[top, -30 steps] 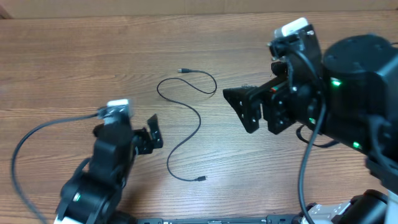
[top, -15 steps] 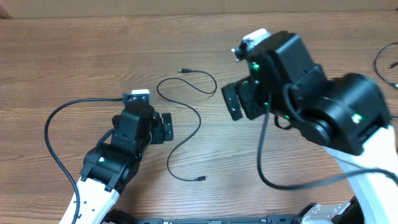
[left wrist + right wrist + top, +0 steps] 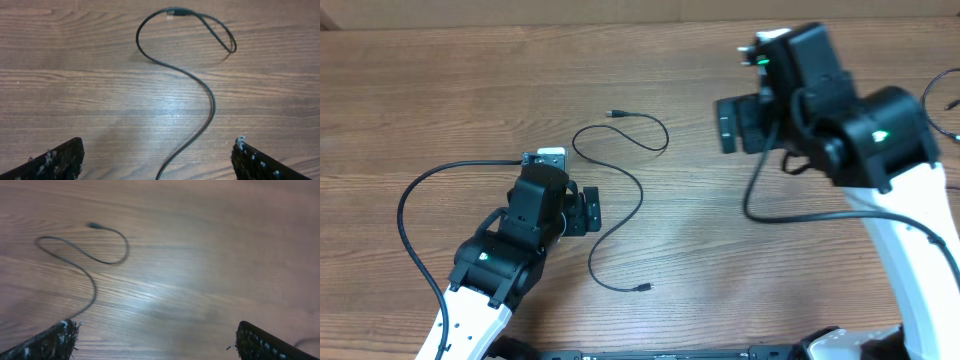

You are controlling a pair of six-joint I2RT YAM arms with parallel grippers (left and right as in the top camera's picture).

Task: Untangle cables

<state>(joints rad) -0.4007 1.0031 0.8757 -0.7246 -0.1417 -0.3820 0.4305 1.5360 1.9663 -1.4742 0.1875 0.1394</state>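
One thin black cable (image 3: 638,192) lies in an S-curve on the wooden table, with a plug at the top (image 3: 615,114) and a plug at the bottom (image 3: 644,288). It also shows in the left wrist view (image 3: 210,100) and the right wrist view (image 3: 90,275). My left gripper (image 3: 588,209) is open and empty, just left of the cable's middle. My right gripper (image 3: 728,124) is open and empty, above the table to the right of the cable's top loop. A second black cable (image 3: 935,100) shows partly at the right edge.
A thicker black wire (image 3: 410,215) loops from the left arm's base over the table's left side. The right arm's wire (image 3: 790,215) hangs over the table at centre right. The table's far edge runs along the top.
My right gripper has moved down and to the right, away from the cable. My left gripper has moved down and a little to the right, beside the cable's middle. The cable has not moved.
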